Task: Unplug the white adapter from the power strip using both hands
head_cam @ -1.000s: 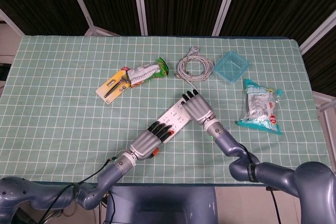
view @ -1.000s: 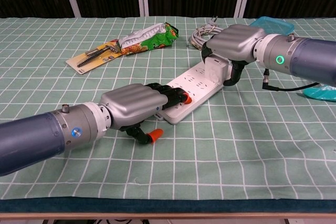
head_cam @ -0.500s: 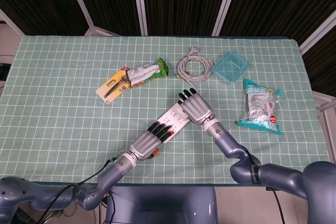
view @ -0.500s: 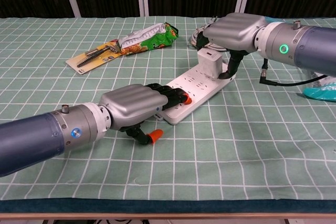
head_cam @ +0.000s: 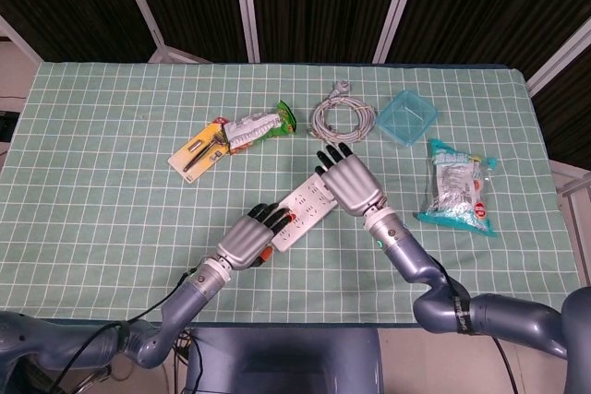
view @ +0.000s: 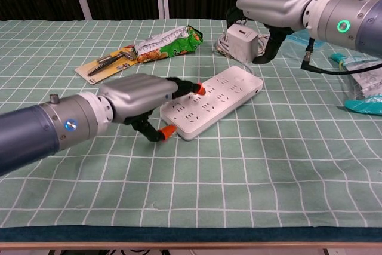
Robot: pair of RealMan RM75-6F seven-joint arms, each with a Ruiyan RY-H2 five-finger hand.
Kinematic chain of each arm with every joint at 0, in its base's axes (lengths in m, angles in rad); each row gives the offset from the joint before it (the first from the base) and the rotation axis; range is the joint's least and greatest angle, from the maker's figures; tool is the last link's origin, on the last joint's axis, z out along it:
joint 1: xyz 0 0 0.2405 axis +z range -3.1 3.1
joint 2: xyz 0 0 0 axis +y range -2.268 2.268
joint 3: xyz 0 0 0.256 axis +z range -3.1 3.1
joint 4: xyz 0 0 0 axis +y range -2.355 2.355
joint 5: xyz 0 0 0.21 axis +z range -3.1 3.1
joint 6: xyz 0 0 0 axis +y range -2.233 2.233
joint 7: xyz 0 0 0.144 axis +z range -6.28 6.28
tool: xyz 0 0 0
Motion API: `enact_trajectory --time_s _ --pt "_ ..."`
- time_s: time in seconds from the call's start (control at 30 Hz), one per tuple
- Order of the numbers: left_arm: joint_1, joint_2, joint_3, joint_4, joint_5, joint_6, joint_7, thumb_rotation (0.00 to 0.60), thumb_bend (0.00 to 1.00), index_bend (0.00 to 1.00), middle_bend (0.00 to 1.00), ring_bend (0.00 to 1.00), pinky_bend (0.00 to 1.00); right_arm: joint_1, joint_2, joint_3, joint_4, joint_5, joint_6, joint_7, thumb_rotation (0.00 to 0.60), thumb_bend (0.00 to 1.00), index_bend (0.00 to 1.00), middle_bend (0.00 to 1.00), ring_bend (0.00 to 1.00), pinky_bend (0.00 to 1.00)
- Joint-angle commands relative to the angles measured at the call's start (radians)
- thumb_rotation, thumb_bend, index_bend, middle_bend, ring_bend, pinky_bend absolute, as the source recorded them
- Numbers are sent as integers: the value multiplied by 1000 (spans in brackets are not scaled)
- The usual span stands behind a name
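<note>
The white power strip [view: 218,97] lies slantwise on the green checked cloth, also seen in the head view [head_cam: 309,205]. My right hand [view: 277,1] grips the white adapter [view: 242,42] and holds it in the air above and beyond the strip's far end, prongs out of the sockets. In the head view the right hand [head_cam: 349,182] hides the adapter. My left hand [view: 137,97] hovers at the strip's near end with its fingers stretched out, orange fingertips [view: 200,89] on top of the strip and the thumb apart beside the corner. The head view shows it too [head_cam: 247,240].
A coiled grey cable [head_cam: 342,117] lies behind the strip. A green snack bag [head_cam: 259,126] and a yellow carded tool [head_cam: 199,152] sit at the back left. A blue container [head_cam: 406,117] and a teal-edged packet [head_cam: 455,186] are on the right.
The right hand has lifted the adapter up and away from the strip. The left hand has risen off the strip, fingers as open as before. The strip shifted slightly.
</note>
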Motion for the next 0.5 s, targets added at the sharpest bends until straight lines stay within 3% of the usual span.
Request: enact_trajectory --time_s 0.03,0.2,0.37,0.43,0.5 --pt "20 67 -32 -57 32 57 -26 600 452 92 55 28 126 -24 28 -6 -37 14 47 -44 600 657 648 234 183 227" --pt "72 188 -31 -141 75 126 -67 600 441 92 55 28 125 -63 55 -32 -80 63 100 -111 600 656 645 234 183 227" --pt "148 302 10 -200 131 200 -123 600 436 92 55 28 124 -100 65 -67 -92 121 132 -160 600 656 603 232 178 226" --pt "182 341 30 -212 150 231 -153 600 431 92 55 28 124 -116 64 -82 -90 145 142 -176 600 657 556 215 159 216" --pt "211 375 46 -217 165 257 -181 600 427 92 55 28 124 -130 62 -96 -85 171 151 -190 600 661 427 160 112 179"
